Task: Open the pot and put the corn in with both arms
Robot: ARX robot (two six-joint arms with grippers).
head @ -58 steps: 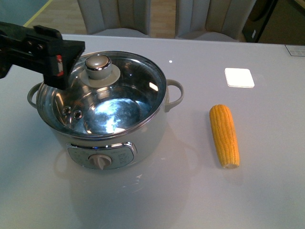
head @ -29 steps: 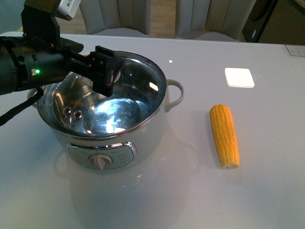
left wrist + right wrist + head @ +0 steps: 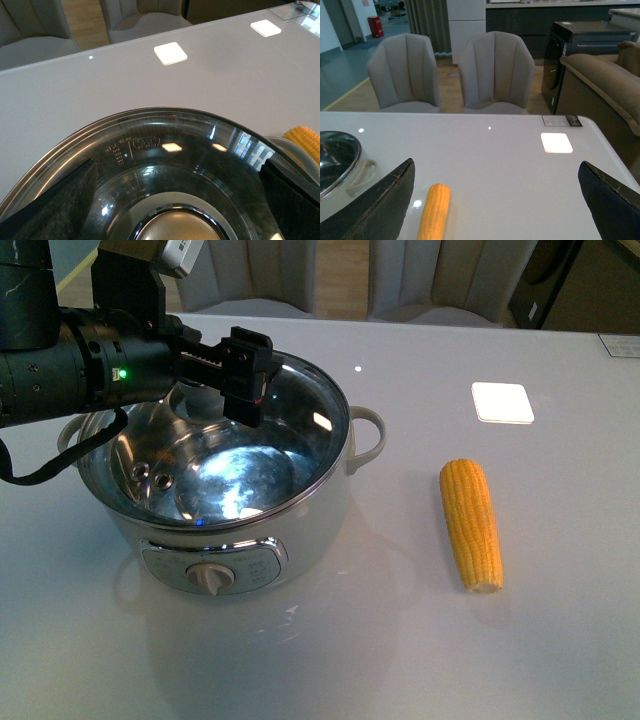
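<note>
The left gripper (image 3: 247, 371) hangs over the pot (image 3: 300, 530), its jaws spread wide. In the left wrist view its two black fingers (image 3: 55, 200) stand on either side of the lid's knob (image 3: 172, 229) without touching it. A second ago the gripper sat to the left of the knob, which then showed plainly in the front view. Half a second ago it was over the pot's left part. Now it has travelled further right and toward the far side, and it hides the knob from the front camera. The pot, the corn (image 3: 471, 525) and the white square (image 3: 502, 402) lie where they did.

The glass lid (image 3: 300, 415) sits on the pot. Through it the shiny steel bowl (image 3: 235, 485) shows, bright with reflections and with two round studs on its left wall. The dial (image 3: 210, 578) faces the camera.

The corn lies on the grey table (image 3: 420, 640) to the right of the pot and well apart from it, lengthwise away from the camera, its cut end nearest.

The right gripper (image 3: 496, 164) shows only in its own wrist view. It is spread wide above the table with nothing between its fingers. The corn lies below it, and the pot's edge shows at one side.
</note>
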